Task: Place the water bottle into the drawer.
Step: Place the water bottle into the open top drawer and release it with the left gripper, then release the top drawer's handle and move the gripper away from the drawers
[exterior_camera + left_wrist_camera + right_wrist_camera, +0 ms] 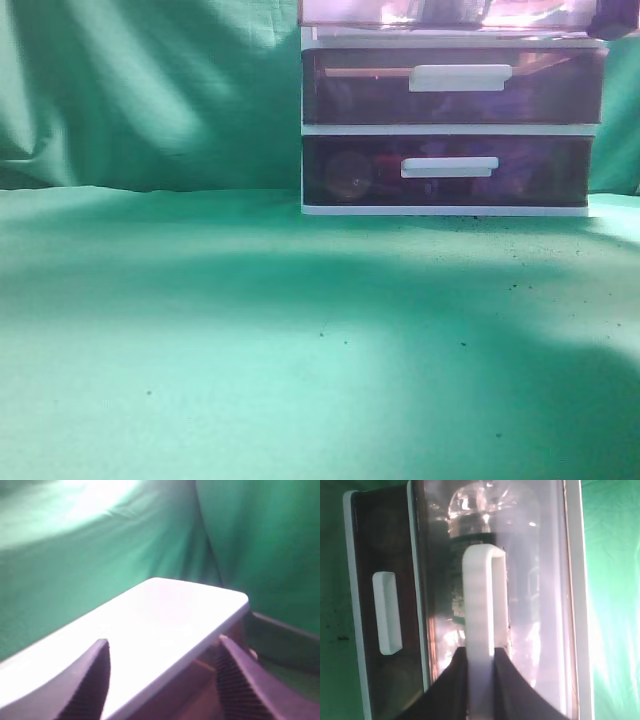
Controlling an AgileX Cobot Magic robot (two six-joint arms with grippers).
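Note:
The drawer, translucent reddish-purple, fills the right wrist view; in the exterior view only its lower strip shows at the top edge. My right gripper is shut on its white bar handle. The clear water bottle with a dark label lies inside the drawer, seen through the front behind the handle. My left gripper is open and empty, hovering over the white top of the unit. I cannot tell how far the drawer is out.
Two darker purple drawers with white handles sit beneath it; one shows in the right wrist view. The unit stands at the back right of a green cloth table, with a green curtain behind.

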